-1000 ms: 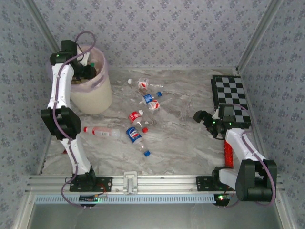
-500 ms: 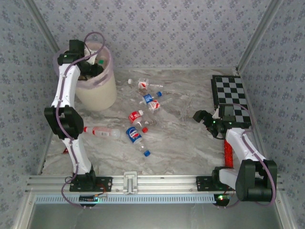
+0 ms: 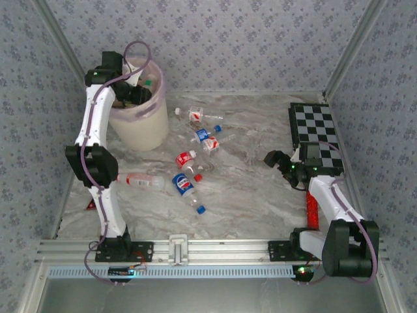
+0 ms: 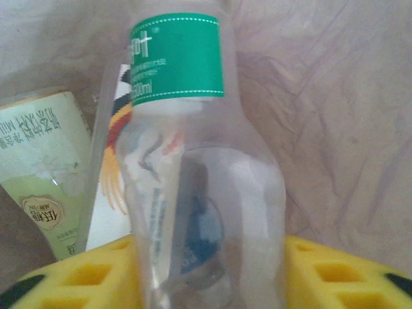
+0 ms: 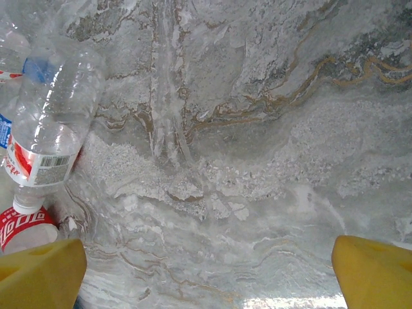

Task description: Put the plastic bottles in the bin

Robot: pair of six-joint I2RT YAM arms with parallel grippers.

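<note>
Between the left jaws we see a clear bottle (image 4: 206, 212) with a green neck band, long axis six to twelve o'clock, neck at twelve; whether they clench it we cannot tell. It is inside the pink-lined bin (image 3: 140, 127) at eleven o'clock on the bench (image 3: 260, 195), beside a pale-green-labelled bottle (image 4: 45, 174). The right jaws gape, released.

- The table (image 5: 257, 161) is showing a stone-like, grey marbled surface, smooth and faintly gleaming.
- The plastic bottles (image 3: 186, 184) are looking clear and glossy, with shiny printed label film.
- The green-labelled bottle (image 4: 206, 193) is catching light on thin, smooth clear plastic.
- The bin (image 3: 140, 130) is appearing as smooth cream plastic; its bag (image 4: 335, 129) is looking thin, wrinkled and translucent.
- The right claw (image 5: 209, 248) is showing fingers (image 5: 38, 273) of matt yellow plastic.
- The rail (image 3: 215, 249) is looking like brushed metal, though the view is coarse.
</note>
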